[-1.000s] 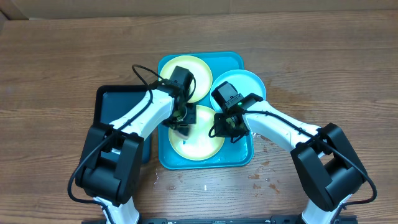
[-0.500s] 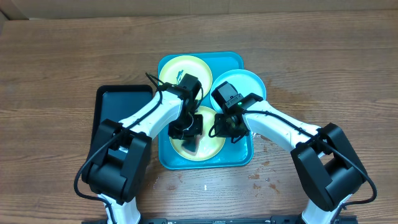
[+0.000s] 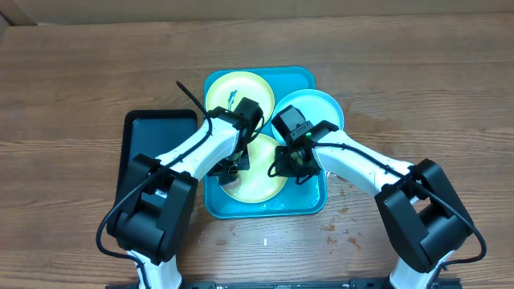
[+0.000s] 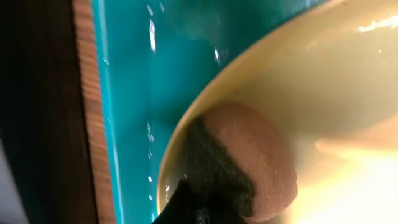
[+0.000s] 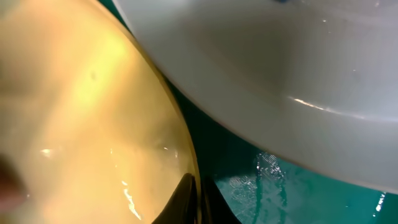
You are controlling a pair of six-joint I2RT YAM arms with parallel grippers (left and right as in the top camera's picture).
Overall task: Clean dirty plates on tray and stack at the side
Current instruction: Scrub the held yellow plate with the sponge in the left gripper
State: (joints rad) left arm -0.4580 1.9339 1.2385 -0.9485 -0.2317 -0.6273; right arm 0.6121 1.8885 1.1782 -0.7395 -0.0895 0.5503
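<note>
Now left gripper point(image 3: 230, 167) presses sponge point(image 4: 249, 162) on plate point(image 3: 261, 181) — right gripper point(image 3: 294, 164) pinches its edge

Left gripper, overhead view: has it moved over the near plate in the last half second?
Yes. The left gripper has slid from the plate's middle toward the tray's left rim.

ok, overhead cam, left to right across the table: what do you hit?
black tray → far yellow-green plate → light blue plate. Near yellow-green plate left out: its span overlaps the far one's.
</note>
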